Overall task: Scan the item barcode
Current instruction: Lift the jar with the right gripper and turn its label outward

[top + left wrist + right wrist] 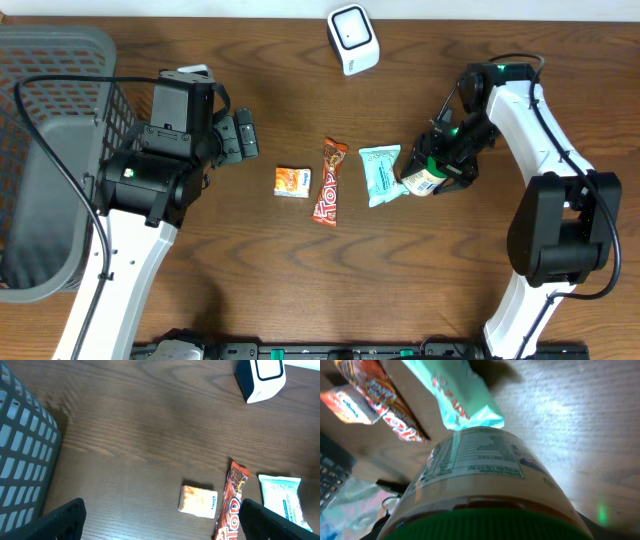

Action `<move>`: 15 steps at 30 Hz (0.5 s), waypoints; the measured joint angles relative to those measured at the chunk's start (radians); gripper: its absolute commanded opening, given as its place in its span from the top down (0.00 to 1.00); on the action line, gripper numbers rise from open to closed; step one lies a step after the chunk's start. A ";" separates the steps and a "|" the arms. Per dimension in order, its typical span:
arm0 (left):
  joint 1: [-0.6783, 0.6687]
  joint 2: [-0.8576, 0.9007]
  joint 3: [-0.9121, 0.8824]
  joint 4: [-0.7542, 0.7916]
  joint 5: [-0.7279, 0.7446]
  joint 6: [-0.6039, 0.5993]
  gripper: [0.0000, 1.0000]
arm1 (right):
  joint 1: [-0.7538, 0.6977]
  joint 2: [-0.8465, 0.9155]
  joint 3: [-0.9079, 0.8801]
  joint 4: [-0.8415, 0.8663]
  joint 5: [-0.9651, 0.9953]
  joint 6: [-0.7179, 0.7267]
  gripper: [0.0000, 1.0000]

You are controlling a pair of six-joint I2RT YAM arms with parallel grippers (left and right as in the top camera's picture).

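worktop [300,280]: brown wood, carries everything here
basket [60,38]: grey mesh one, parked at the left edge, nothing to do with this step as far as I can tell
left claw [243,136]: spread wide, holding nothing, hanging over the left half next to the basket
right claw [437,165]: part-way closed around the jar, gripping it up by the lid end
scanner [352,38]: little white box by the far edge, about mid-way along, well apart from the jar
jar [480,475]: the task item, right of the middle of the worktop, tipped over, its bottom end right at the corner of the teal packet [380,173]; can't tell if it's touching the wood
green lid [485,522]: ribbed screw cap, closest thing to the wrist camera
label: nutrition panel faces the wrist camera, no barcode visible from here, so I'd guess it needs turning toward the scanner
handling guess: rigid and round, probably some weight to it, and the smooth label could let it twist in the grip
where to hold: across the body just under the lid, label left uncovered
candy bar [329,183]: lying mid-worktop, left of the teal packet
orange packet [292,181]: smallest, just left of the bar
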 measured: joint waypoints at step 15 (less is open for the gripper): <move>0.000 0.000 0.000 0.000 0.000 0.000 0.02 | 0.000 0.000 0.000 -0.104 -0.037 -0.078 0.50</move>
